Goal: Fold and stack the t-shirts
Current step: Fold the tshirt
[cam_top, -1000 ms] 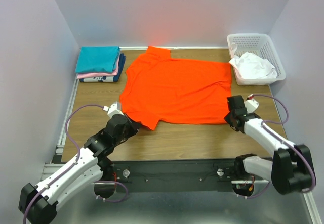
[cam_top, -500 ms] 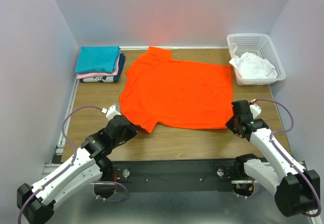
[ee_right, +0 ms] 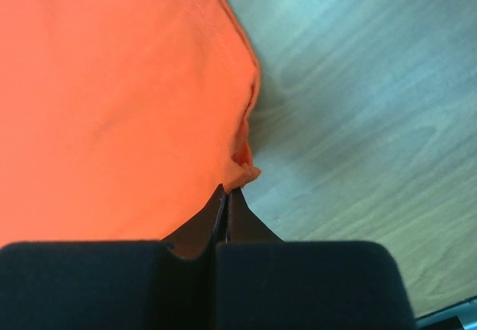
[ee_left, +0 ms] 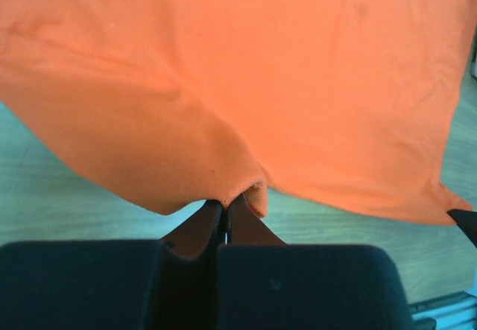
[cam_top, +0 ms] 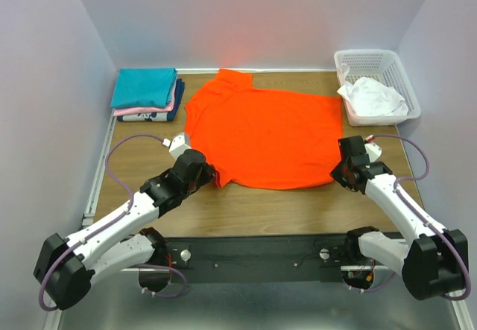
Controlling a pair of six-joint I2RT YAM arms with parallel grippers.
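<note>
L tool (ee_left: 223, 206) pinching orange shirt (ee_left: 261, 69) hem, wrist-cam only

A white lattice basket (cam_top: 376, 63) sits at the far right corner of the wooden table (cam_top: 261, 203).

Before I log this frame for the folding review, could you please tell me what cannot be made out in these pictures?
- Top view: the teal t-shirt covers its stack; the shirts beneath show only edges.
- Top view: the white cloth in the basket is crumpled; garment type unclear.
- Top view: the wrists hide the tips of the left pincer and right pincer.
- Wrist views: frame edges cut off the orange t-shirt.
</note>
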